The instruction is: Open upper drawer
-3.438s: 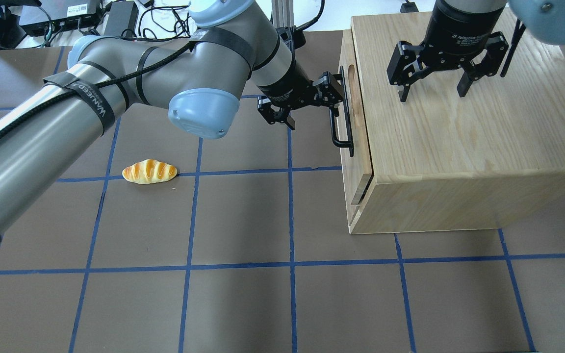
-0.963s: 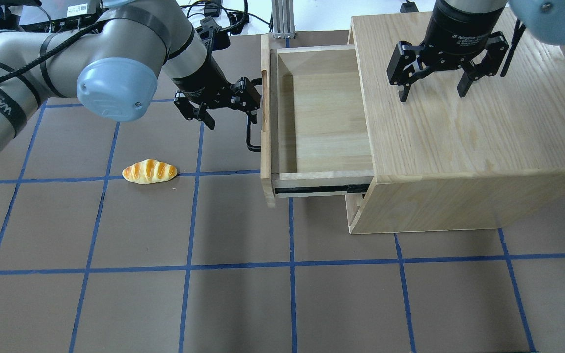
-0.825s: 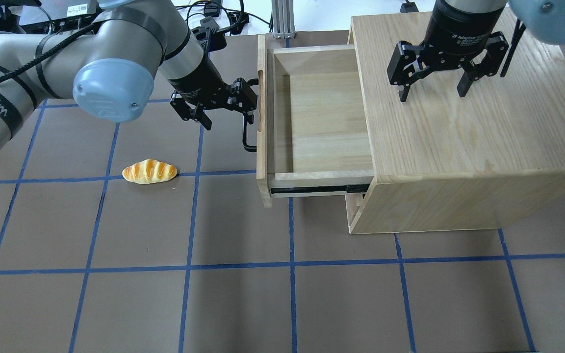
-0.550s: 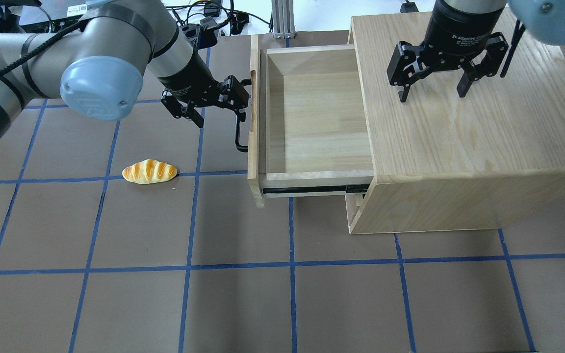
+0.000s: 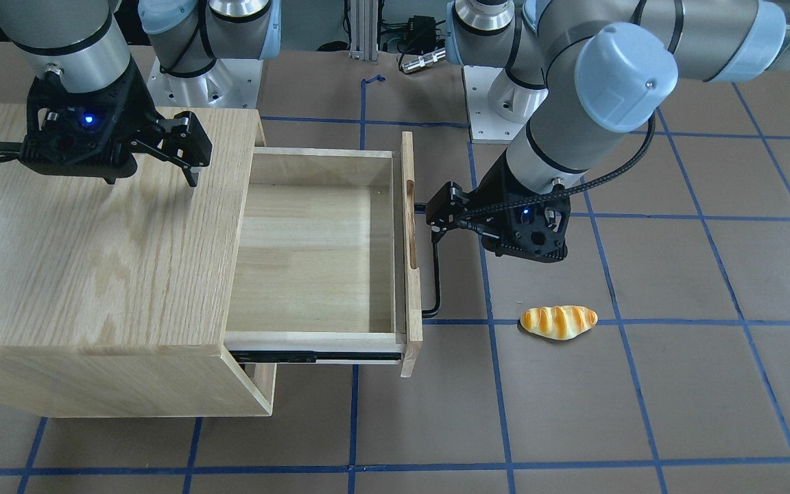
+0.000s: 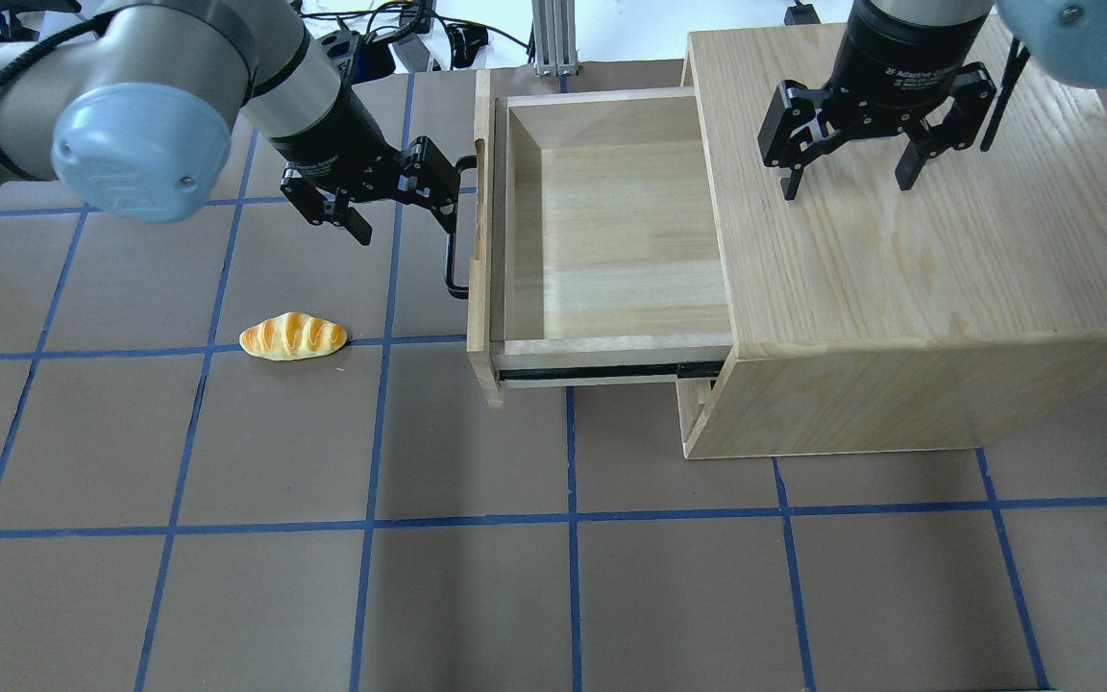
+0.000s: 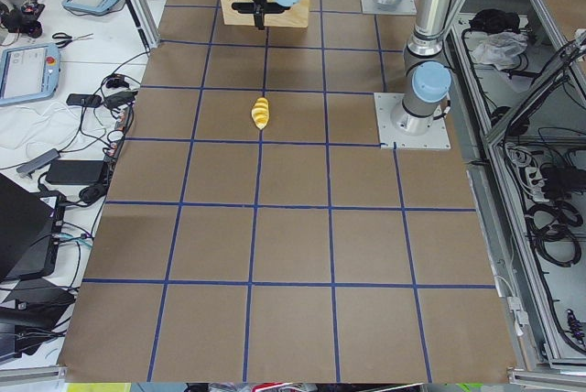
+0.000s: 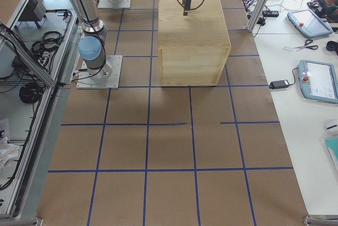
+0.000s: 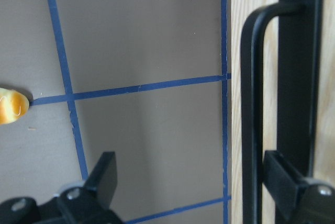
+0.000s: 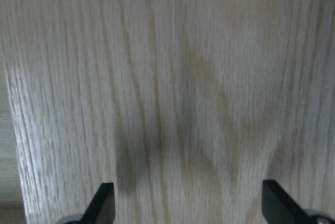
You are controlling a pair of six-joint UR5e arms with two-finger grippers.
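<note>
The upper drawer (image 6: 611, 221) is pulled far out of the oak cabinet (image 6: 899, 288) toward the left; its inside is bare. It also shows in the front view (image 5: 313, 254). My left gripper (image 6: 400, 210) is open, with one finger hooked behind the black bar handle (image 6: 449, 240). The left wrist view shows the handle (image 9: 250, 103) with one finger (image 9: 285, 179) behind it and the other finger (image 9: 103, 174) far off. My right gripper (image 6: 847, 187) is open, its fingertips above the cabinet top (image 10: 188, 103).
A toy bread roll (image 6: 293, 336) lies on the brown mat left of the drawer, also visible in the front view (image 5: 558, 322). A black side rail (image 6: 602, 369) shows under the drawer. Cables and electronics lie beyond the mat's far edge.
The drawer has slid from shut to far out, and a bit further left over the last second. My left gripper moved left with the handle. The right gripper has not moved.
</note>
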